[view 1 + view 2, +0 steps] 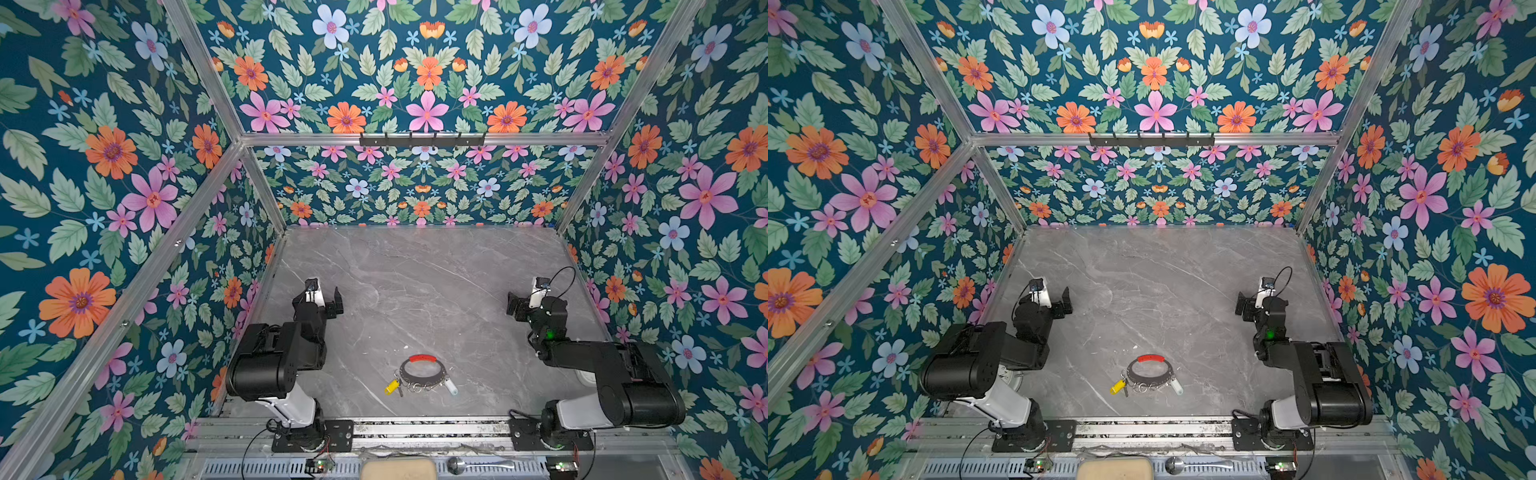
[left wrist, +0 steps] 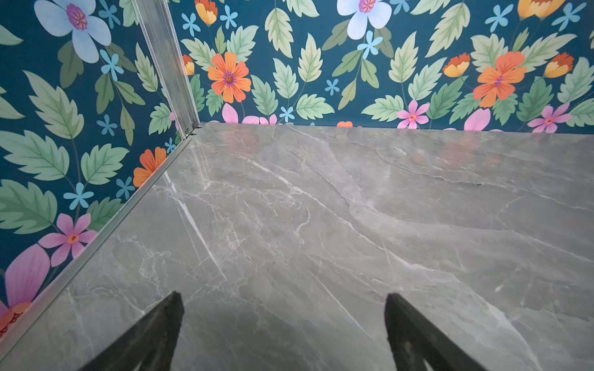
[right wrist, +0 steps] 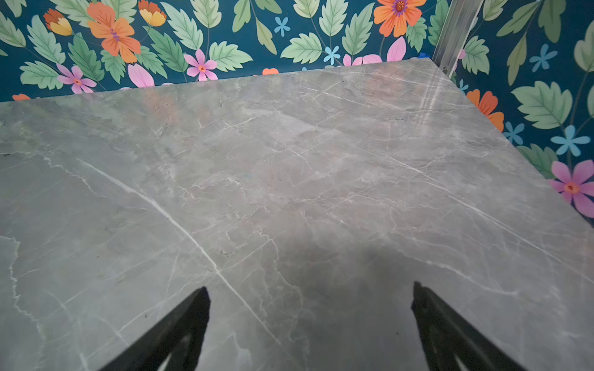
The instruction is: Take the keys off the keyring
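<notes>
The keyring point(image 1: 405, 372) point(image 1: 1131, 372), a dark grey hoop with a red section point(image 1: 422, 358), lies flat near the table's front edge, between the two arm bases. Small silver rings hang along its near rim. The keys lie against that rim: one with a yellow tag point(image 1: 391, 386) point(image 1: 1118, 386) on the left and one with a pale oblong tag point(image 1: 451, 387) point(image 1: 1177, 387) on the right. My left gripper point(image 1: 326, 298) point(image 2: 283, 297) is open over bare table, far behind and left of the hoop. My right gripper point(image 1: 524, 302) point(image 3: 310, 288) is open too, far back on the right. Neither wrist view shows the keyring.
The grey marble table point(image 1: 415, 282) is closed in by floral walls on three sides. A black hook rail point(image 1: 422, 140) hangs on the back crossbar. Past the front metal rail lie a beige pad point(image 1: 399, 469) and a spoon point(image 1: 457, 464).
</notes>
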`<state>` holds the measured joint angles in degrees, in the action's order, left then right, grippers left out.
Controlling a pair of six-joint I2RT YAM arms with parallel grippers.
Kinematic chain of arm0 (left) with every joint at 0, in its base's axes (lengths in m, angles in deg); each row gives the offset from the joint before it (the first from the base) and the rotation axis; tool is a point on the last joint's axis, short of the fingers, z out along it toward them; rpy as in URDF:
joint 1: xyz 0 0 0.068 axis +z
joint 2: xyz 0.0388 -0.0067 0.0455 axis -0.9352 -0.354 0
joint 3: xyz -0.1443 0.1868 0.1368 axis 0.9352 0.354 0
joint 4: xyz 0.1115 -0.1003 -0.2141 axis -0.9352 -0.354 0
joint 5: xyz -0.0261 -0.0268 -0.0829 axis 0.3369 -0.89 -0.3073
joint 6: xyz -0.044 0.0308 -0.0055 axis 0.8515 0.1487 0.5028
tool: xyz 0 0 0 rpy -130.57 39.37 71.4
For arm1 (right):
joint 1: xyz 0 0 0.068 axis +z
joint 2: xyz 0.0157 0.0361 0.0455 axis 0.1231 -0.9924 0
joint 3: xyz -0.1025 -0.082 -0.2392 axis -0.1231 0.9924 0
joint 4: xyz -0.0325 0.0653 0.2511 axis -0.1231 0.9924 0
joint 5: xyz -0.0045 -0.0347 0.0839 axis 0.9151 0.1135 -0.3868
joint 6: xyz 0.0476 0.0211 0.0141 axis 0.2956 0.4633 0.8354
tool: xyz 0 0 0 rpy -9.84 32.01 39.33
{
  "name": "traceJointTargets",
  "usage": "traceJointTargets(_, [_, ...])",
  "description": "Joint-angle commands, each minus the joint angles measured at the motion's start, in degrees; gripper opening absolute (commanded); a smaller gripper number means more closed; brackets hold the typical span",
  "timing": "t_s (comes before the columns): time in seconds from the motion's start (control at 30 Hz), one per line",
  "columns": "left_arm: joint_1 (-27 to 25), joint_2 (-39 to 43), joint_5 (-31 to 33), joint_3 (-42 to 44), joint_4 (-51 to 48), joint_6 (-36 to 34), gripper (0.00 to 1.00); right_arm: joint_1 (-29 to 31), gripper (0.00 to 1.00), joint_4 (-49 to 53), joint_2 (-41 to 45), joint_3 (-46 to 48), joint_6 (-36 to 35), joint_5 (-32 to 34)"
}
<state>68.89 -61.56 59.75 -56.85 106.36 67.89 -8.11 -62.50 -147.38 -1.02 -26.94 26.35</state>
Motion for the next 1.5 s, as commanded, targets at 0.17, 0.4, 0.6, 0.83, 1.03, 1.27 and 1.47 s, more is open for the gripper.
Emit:
traceJointTargets(0.17, [0.0, 0.1, 0.1, -0.1, 1.8, -0.3, 1.0, 0.0, 0.99, -2.1, 0.0, -0.2, -0.1, 0.4])
traceJointTargets(0.4, [0.0, 0.0, 0.1, -0.1, 1.8, -0.3, 1.0, 0.0, 0.99, -2.2, 0.0, -0.2, -0.1, 0.4])
traceJointTargets(0.6, [0.0, 0.0, 0.1, -0.1, 1.8, -0.3, 1.0, 0.0, 0.99, -2.1, 0.0, -0.2, -0.1, 0.4])
traceJointTargets(0.83, [0.0, 0.1, 0.1, -0.1, 1.8, -0.3, 1.0, 0.0, 0.99, -2.1, 0.0, -0.2, -0.1, 0.5])
traceJointTargets(1.03, [0.0, 0.1, 0.0, -0.1, 1.8, -0.3, 1.0, 0.0, 0.99, -2.1, 0.0, -0.2, -0.1, 0.5])
traceJointTargets(1.27, [0.1, 0.0, 0.0, -0.1, 1.7, -0.2, 1.0, -0.1, 0.99, -1.8, -0.1, -0.4, 0.1, 0.1])
traceJointTargets(1.47, [-0.1, 1.4, 1.6, 0.7, 2.3, 0.1, 1.0, 0.1, 0.99, -1.3, 2.0, 0.0, -0.1, 1.1])
